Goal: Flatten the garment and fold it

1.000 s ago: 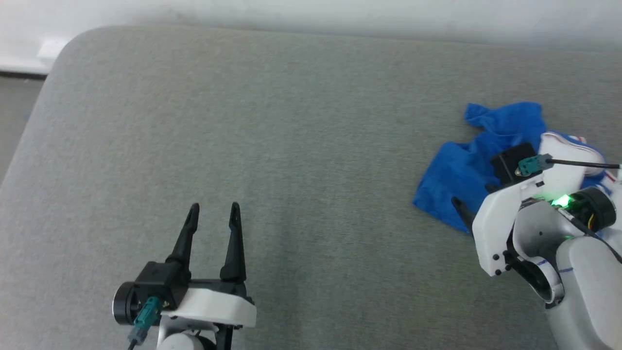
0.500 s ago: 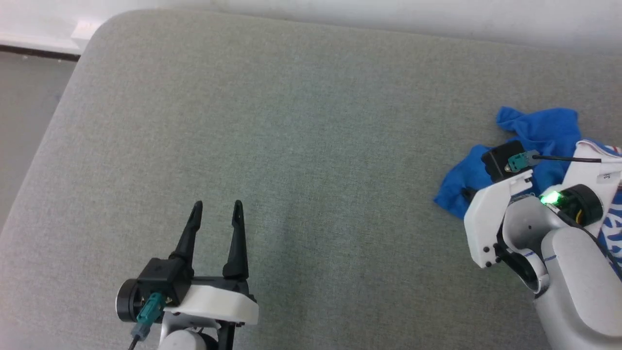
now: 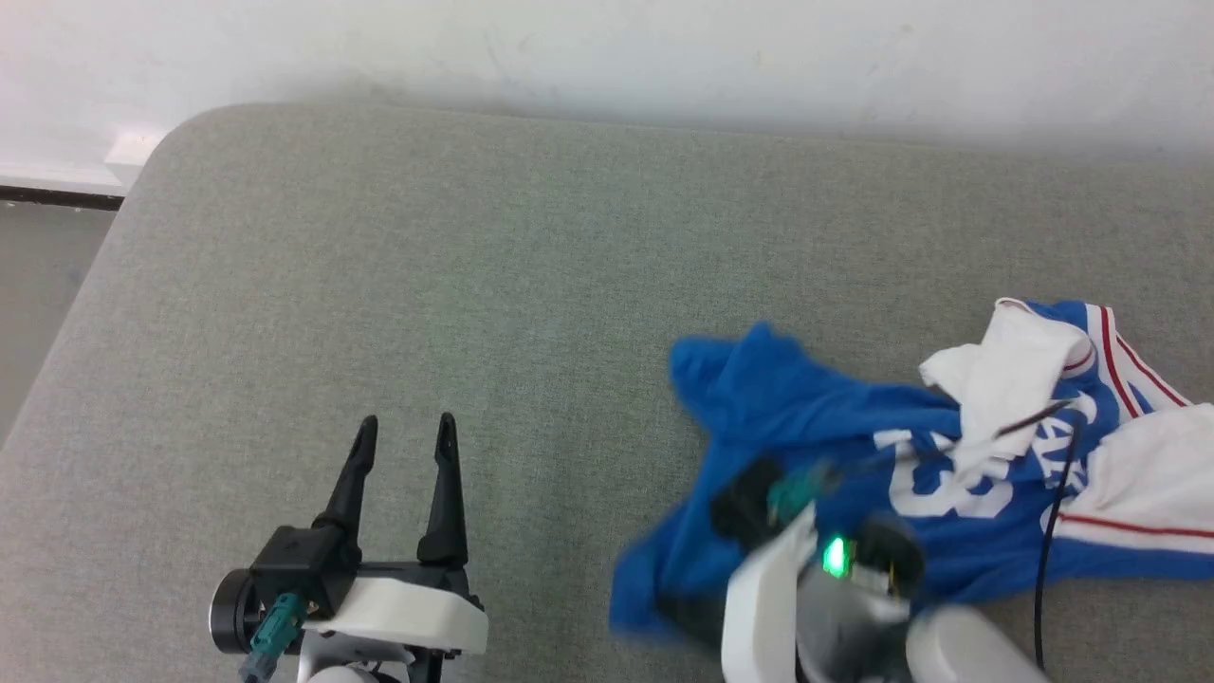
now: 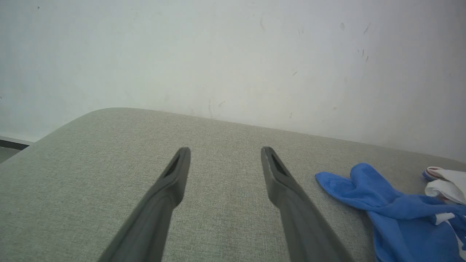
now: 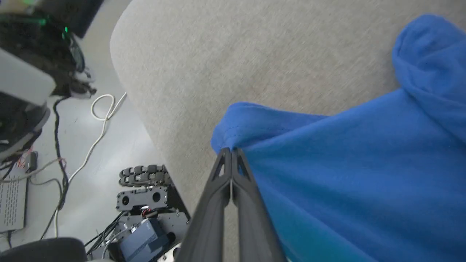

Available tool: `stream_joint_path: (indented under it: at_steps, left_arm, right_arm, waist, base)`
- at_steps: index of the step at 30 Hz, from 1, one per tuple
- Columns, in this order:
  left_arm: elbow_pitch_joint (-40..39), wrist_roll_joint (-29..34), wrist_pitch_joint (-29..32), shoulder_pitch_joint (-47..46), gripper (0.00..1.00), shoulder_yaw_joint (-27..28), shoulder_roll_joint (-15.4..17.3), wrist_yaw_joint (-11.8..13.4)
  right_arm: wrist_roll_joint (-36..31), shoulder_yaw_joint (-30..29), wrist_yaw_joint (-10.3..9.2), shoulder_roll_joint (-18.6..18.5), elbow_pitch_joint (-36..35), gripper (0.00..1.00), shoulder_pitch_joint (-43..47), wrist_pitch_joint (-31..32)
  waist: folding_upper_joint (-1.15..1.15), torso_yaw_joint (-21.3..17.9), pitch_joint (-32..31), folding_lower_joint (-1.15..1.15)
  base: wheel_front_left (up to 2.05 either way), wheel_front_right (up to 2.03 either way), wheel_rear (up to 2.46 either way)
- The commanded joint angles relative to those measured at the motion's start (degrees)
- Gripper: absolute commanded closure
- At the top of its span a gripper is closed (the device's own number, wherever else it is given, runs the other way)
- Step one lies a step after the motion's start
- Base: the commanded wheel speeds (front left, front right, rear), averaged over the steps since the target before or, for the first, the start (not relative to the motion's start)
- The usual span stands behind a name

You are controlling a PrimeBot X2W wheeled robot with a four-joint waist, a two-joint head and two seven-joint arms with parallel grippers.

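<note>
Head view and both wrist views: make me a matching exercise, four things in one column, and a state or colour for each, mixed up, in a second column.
Column one
1. left gripper
2. right gripper
3. garment
4. padded surface

Column two
A. grey, with a rounded corner
B. shut on a blue fabric edge
C. crumpled, white number print showing
D. open and empty

Pairs: 1-D, 2-B, 3-C, 4-A

Matt cloth garment [image 3: 787,417], coarse woven cushion [image 3: 474,237]
</note>
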Motion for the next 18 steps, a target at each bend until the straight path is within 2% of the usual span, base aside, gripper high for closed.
stream_joint_path:
  at_steps: [1,5,8,9,10,11,15,18]
  left_arm:
    - [-0.32,0.55,-0.27,0.61,0.00,0.24,0.24,-0.30]
    - [-0.39,0.35,-0.27,0.85,0.00,0.33,0.15,-0.27]
    - [-0.32,0.18,-0.27,0.96,0.00,0.44,0.04,-0.17]
    - [-0.30,0.15,-0.27,1.00,0.00,0.46,0.00,-0.09]
    - [-0.27,0.10,-0.27,1.04,0.00,0.51,-0.04,-0.02]
    - [-0.20,0.03,-0.27,1.05,0.00,0.58,-0.08,0.02]
    - [-0.30,0.06,-0.27,1.02,0.00,0.67,-0.17,0.03]
    - [-0.61,0.39,-0.27,0.92,0.00,0.81,-0.04,0.00]
  right_arm:
    - [2.44,2.40,-0.04,-2.00,-2.33,1.00,2.93,2.80]
    - [9.27,7.19,-0.04,-9.40,-7.63,1.00,8.66,13.62]
    - [10.89,6.08,-0.04,-14.55,-10.76,1.00,10.08,17.69]
    - [10.27,4.74,-0.04,-15.00,-11.65,0.76,10.00,16.59]
    - [9.34,3.05,-0.04,-14.75,-11.96,0.12,9.98,15.01]
    - [8.12,1.99,-0.04,-14.53,-12.23,0.00,9.70,13.63]
    - [2.77,-4.91,-0.04,-9.55,-12.24,0.00,7.74,3.44]
    - [-4.15,-12.30,-0.04,-5.05,-11.95,0.00,5.85,-7.03]
  waist:
    - [-0.01,0.07,0.22,0.01]
    - [-0.01,0.41,1.02,0.01]
    - [-0.01,0.35,1.37,0.01]
    - [-0.01,0.22,1.42,0.01]
    - [-0.01,0.01,1.41,0.01]
    - [-0.01,-0.22,1.32,0.01]
    - [-0.01,-1.48,0.81,0.01]
    - [-0.01,-2.56,0.49,0.01]
  base:
    - [0.00,0.00,0.00]
    - [0.00,0.00,0.00]
    - [0.00,0.00,0.00]
    - [0.00,0.00,0.00]
    - [0.00,0.00,0.00]
    - [0.00,0.00,0.00]
    - [0.00,0.00,0.00]
    - [0.00,0.00,0.00]
